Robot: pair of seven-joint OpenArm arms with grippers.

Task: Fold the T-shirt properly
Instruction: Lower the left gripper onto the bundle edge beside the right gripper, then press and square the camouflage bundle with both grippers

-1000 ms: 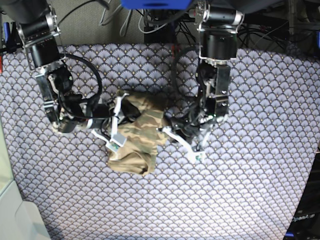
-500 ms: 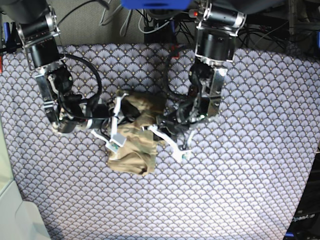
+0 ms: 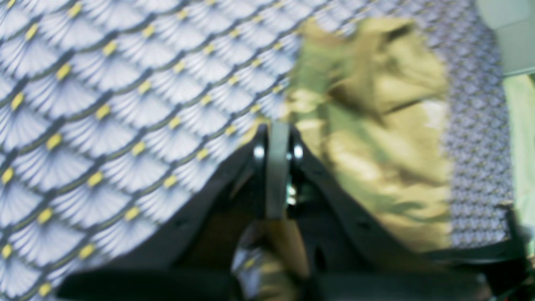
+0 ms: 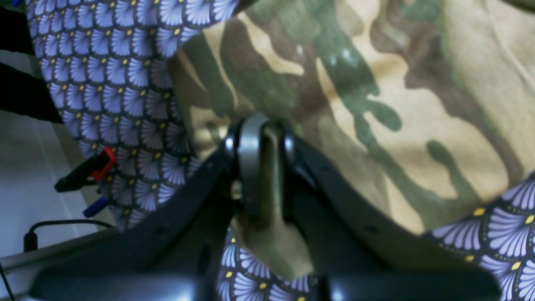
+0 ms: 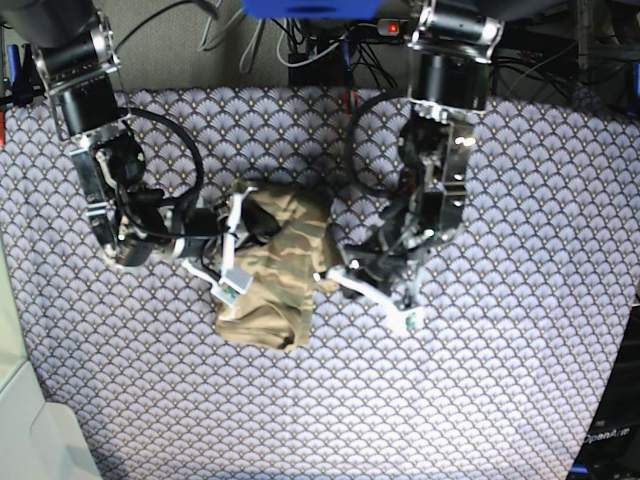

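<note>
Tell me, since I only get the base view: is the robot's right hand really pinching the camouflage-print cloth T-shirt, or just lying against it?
Observer: It is pinching. The right wrist view shows the right hand shut on a fold of the camouflage-print cloth T-shirt, with cloth sitting between its fingers.
Operator: And the left hand, does it have cloth too?
Observer: The left wrist view shows the left hand with its fingers together and its tips at the T-shirt's near edge. That view is too blurred to tell whether any cloth is caught.
</note>
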